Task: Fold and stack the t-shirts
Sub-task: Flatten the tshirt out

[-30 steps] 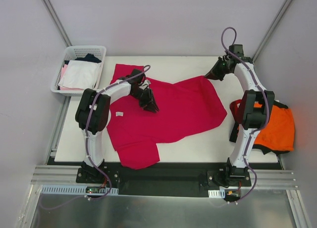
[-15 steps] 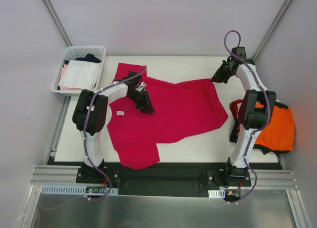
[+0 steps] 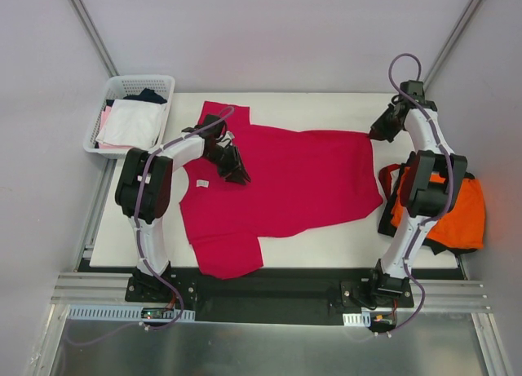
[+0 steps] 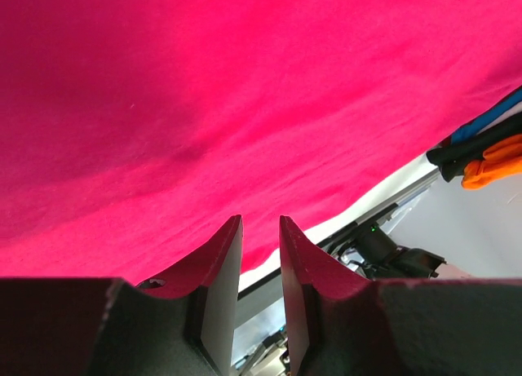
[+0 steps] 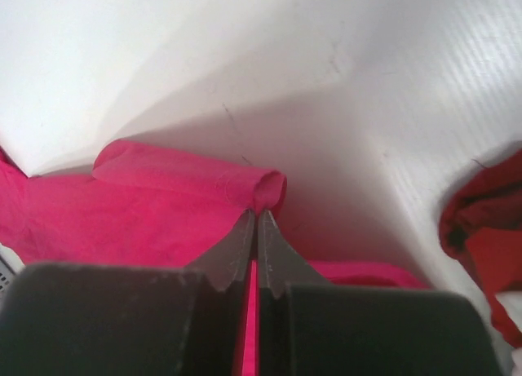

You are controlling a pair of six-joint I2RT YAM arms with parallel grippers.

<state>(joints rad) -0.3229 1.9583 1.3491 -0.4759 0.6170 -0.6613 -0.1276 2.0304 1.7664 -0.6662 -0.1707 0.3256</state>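
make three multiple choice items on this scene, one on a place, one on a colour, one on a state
1. Where is the white mesh basket?
A. near right corner of the table
B. far left corner
C. the table's middle

2. What colour is the t-shirt spread on the table?
A. black
B. white
C. crimson-magenta

3. The right gripper is
A. shut on the t-shirt's edge
B. wide open
C. holding the basket

Answers:
1 B, the top view shows it by the far left corner.
2 C, the spread cloth is crimson-magenta.
3 A, the right wrist view shows the gripper closed on a fold of the cloth.
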